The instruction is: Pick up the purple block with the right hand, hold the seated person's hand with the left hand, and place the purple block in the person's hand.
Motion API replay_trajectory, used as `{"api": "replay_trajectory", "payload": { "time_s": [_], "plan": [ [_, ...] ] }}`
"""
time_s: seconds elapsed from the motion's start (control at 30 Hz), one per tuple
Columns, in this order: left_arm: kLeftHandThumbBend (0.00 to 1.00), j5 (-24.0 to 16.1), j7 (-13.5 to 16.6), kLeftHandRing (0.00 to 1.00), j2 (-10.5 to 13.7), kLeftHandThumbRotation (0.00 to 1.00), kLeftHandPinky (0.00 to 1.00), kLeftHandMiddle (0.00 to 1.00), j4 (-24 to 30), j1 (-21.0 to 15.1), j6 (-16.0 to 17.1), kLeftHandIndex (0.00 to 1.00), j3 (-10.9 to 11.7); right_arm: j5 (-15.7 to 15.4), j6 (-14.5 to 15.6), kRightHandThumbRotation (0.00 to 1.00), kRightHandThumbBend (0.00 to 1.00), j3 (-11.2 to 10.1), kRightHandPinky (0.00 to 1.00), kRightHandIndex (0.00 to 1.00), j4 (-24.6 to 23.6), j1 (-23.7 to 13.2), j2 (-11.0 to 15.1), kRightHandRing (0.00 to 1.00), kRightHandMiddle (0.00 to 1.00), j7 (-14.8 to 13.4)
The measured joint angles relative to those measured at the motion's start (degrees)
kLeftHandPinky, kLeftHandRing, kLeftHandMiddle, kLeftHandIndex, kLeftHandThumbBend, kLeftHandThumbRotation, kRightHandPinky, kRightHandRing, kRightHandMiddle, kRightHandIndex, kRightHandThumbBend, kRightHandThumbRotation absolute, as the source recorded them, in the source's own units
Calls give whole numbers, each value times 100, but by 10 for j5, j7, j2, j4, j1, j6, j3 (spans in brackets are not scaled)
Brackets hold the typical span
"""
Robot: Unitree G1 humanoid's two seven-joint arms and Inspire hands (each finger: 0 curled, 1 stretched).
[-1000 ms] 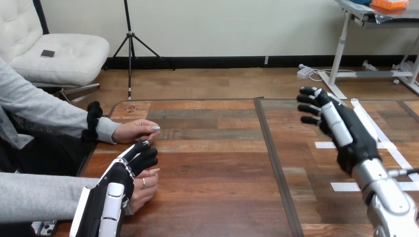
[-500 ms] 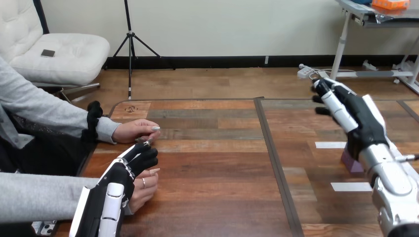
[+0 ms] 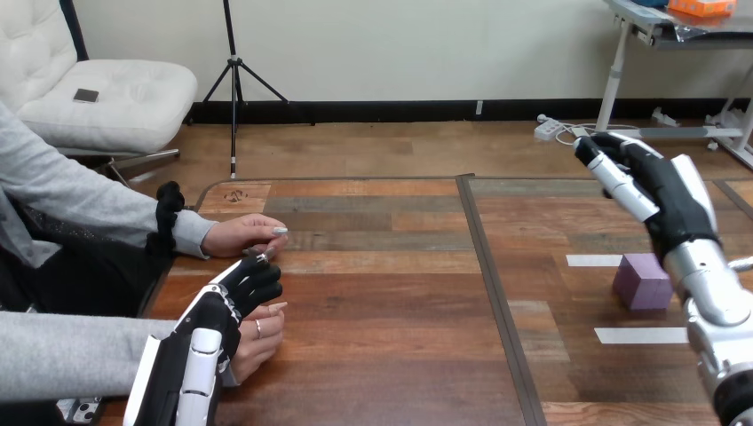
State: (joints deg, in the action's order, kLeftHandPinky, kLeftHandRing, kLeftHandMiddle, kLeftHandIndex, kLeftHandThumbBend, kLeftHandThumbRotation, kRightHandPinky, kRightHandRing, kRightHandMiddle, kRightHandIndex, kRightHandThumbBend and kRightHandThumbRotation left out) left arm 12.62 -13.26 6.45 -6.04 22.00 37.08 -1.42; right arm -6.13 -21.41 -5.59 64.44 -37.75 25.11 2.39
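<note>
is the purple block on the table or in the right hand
On the table: the purple block rests flat on it, the right hand open, holding nothing.

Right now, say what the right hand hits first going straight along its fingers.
Likely nothing: the right hand points past the table's far edge; the purple block sits back by its wrist, off that line. Depth unclear.

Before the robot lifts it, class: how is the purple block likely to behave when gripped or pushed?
The purple block looks like a stiff cube with flat faces, so it would probably slide, not roll, if pushed. It rests flat on the table, so tipping seems unlikely.
</note>
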Motion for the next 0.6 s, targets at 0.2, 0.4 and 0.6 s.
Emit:
{"api": "replay_trajectory", "payload": {
  "time_s": [0.2,0.4,0.6],
  "plan": [
    [58,0,0,81,1,100,90,81,0,-1,0,80,0,-11,3,71,88,2,79,86,32,-23,12,87,89,-10],
    [58,0,0,80,1,100,89,80,0,-2,0,79,0,-18,15,67,88,3,79,87,56,-42,23,87,89,-18],
    [59,0,-1,80,2,100,89,80,0,-4,-1,80,1,-19,32,62,89,3,78,88,72,-57,30,87,89,-28]
  ]
}}
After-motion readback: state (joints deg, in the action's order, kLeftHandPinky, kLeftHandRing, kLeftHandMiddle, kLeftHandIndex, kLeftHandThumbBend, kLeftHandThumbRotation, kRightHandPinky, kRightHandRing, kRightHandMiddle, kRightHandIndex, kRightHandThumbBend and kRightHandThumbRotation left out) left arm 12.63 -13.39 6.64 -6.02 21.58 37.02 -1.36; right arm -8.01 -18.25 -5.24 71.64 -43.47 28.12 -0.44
